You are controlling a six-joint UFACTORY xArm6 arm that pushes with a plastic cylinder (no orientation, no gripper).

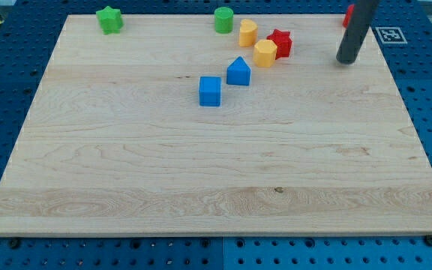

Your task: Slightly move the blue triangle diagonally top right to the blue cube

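Note:
The blue triangle (238,71) sits on the wooden board, up and to the right of the blue cube (210,91), with a small gap between them. My tip (346,61) is at the view's upper right, far to the right of both blue blocks and touching none of them.
A yellow hexagon (265,52), a red star (280,43) and a yellow block (247,32) cluster just above and right of the blue triangle. A green cylinder (223,19) and a green star (109,19) stand near the top edge. A red block (348,15) shows behind the rod.

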